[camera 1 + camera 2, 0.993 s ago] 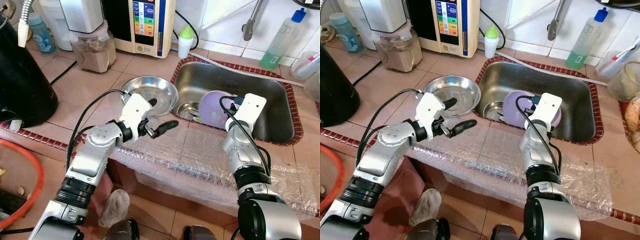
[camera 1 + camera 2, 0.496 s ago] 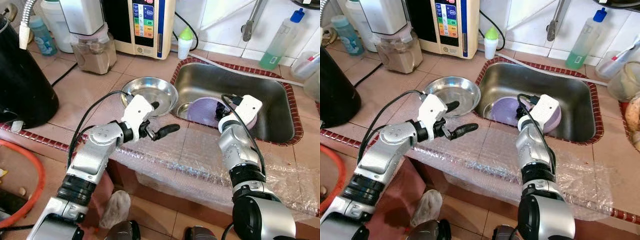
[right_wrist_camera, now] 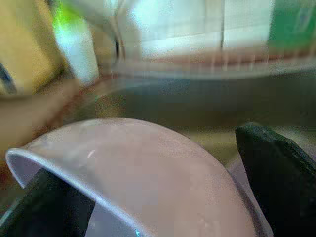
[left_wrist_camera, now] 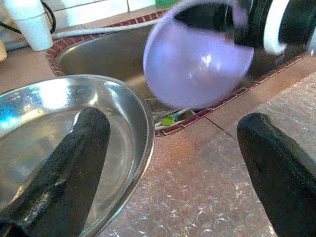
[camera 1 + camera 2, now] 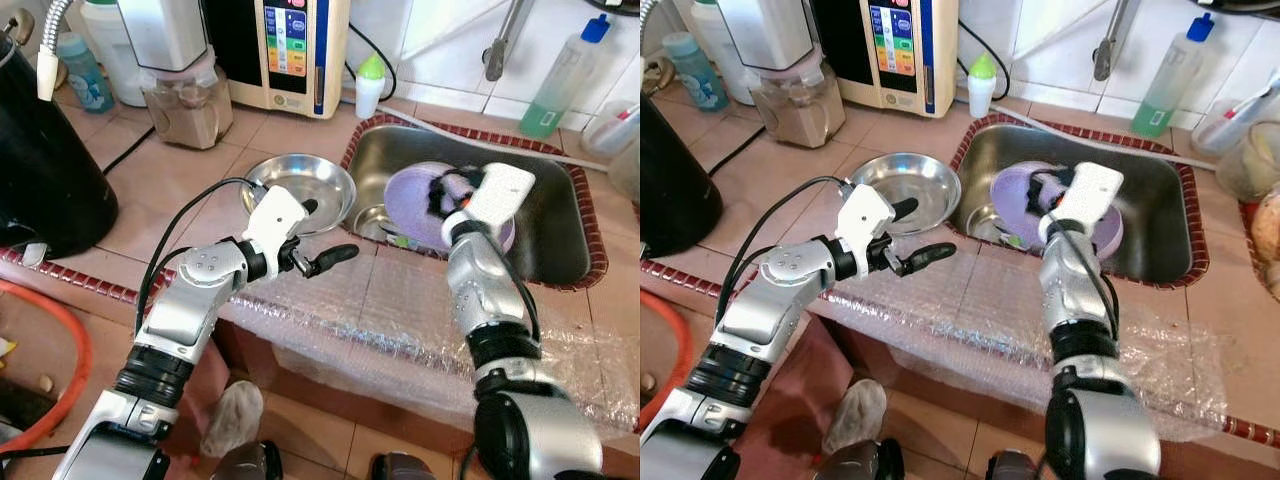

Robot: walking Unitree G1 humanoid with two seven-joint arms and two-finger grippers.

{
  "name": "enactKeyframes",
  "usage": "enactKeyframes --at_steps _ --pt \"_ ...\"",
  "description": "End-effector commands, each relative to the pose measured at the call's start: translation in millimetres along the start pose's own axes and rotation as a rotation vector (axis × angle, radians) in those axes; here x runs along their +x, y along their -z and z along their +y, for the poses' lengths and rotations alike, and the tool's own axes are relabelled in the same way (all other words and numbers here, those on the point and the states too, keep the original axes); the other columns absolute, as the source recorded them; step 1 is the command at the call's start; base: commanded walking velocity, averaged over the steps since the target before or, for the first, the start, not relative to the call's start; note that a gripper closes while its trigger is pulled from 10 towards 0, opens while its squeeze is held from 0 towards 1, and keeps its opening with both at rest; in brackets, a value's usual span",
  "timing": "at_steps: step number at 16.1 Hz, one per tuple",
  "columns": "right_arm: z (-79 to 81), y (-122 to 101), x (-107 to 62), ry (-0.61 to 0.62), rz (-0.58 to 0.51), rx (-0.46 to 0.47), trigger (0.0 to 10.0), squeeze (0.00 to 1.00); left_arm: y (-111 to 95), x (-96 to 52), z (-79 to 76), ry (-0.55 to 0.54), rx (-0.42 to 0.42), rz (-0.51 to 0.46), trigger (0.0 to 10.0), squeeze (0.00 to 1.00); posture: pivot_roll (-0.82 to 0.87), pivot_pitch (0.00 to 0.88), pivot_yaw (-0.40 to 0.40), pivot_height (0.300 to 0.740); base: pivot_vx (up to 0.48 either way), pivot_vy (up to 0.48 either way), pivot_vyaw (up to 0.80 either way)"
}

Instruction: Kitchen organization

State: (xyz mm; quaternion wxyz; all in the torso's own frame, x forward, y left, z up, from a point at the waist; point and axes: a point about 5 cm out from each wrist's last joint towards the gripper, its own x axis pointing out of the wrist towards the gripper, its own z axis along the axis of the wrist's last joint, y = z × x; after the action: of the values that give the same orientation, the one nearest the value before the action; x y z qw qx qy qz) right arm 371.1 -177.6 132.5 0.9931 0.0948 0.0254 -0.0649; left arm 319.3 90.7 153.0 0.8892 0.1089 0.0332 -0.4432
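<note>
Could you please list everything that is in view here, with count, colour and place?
purple bowls: two, lilac, at the sink
sink: one, steel, set in the counter
steel pan: one, silver, on the counter left of the sink
bubble wrap: one sheet, clear, over the counter's front edge
water machine: one, cream, at the back wall
blender: one, clear jar with brown contents, left of the water machine
green bottle: one, blue cap, behind the sink
small bottle: one, white with green cap, behind the sink
left gripper: jaws open, beside the steel pan
right gripper: jaws wide open, one finger inside a purple bowl
</note>
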Motion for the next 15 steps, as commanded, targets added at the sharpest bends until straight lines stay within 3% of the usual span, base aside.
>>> enactKeyframes --at_steps 1,2,3,6,7,8,9,10,11,12,13,15 --pt "0.3 10 1.0 -0.01 0.096 -0.017 10.0 1.0 -2 -0.3 3.5 -0.011 0.014 -0.002 10.0 1.0 -0.11 0.043 0.035 0.74 0.0 0.0 0.0" --pt "-3.7 22 0.3 -0.016 0.201 0.063 10.0 1.0 -2 -0.3 2.9 -0.012 0.014 -0.003 10.0 1.0 -0.1 0.043 0.031 0.74 0.0 0.0 0.0" --pt "-6.5 25 0.0 -0.006 0.226 0.085 10.0 1.0 -2 -0.4 2.8 -0.013 0.013 -0.004 10.0 1.0 -0.1 0.043 0.031 0.74 0.0 0.0 0.0" --pt "-15.7 23 0.1 0.059 0.208 0.198 10.0 1.0 -2 -1.0 3.1 -0.02 0.01 -0.007 10.0 1.0 -0.1 0.043 0.028 0.74 0.0 0.0 0.0" --pt "-14.9 19 0.7 0.025 0.186 0.095 10.0 1.0 -2 -1.2 3.3 -0.022 0.01 -0.008 10.0 1.0 -0.1 0.043 0.028 0.74 0.0 0.0 0.0" --pt "-14.1 20 1.1 0.037 0.206 0.183 10.0 1.0 -2 -1.3 3.6 -0.023 0.01 -0.007 10.0 1.0 -0.1 0.043 0.028 0.74 0.0 0.0 0.0" --pt "-8.8 28 0.4 0.011 0.326 0.394 10.0 1.0 -2 -0.8 3.2 -0.02 0.009 -0.008 10.0 1.0 -0.11 0.043 0.028 0.74 0.0 0.0 0.0" --pt "-3.7 30 0.0 -0.018 0.383 0.542 10.0 1.0 -2 -0.1 2.7 -0.019 0.01 -0.008 10.0 1.0 -0.11 0.045 0.028 0.74 0.0 0.0 0.0" --pt "-4.1 29 0.3 -0.017 0.386 0.563 10.0 1.0 -2 0.2 2.6 -0.019 0.01 -0.008 10.0 1.0 -0.11 0.045 0.028 0.74 0.0 0.0 0.0" --pt "-11.8 26 1.8 0.026 0.364 0.547 10.0 1.0 -1 0.4 2.1 -0.019 0.01 -0.007 10.0 1.0 -0.11 0.045 0.028 0.74 0.0 0.0 0.0" --pt "-21.0 25 2.0 0.05 0.324 0.371 10.0 1.0 -1 0.5 1.5 -0.019 0.012 -0.005 10.0 1.0 -0.11 0.044 0.028 0.74 0.0 0.0 0.0" --pt "-17.6 17 2.6 0.008 0.231 0.208 10.0 1.0 -3 -0.5 8.9 -0.078 0.017 -0.017 10.0 1.0 -0.11 0.044 0.028 0.74 0.0 0.0 0.0"
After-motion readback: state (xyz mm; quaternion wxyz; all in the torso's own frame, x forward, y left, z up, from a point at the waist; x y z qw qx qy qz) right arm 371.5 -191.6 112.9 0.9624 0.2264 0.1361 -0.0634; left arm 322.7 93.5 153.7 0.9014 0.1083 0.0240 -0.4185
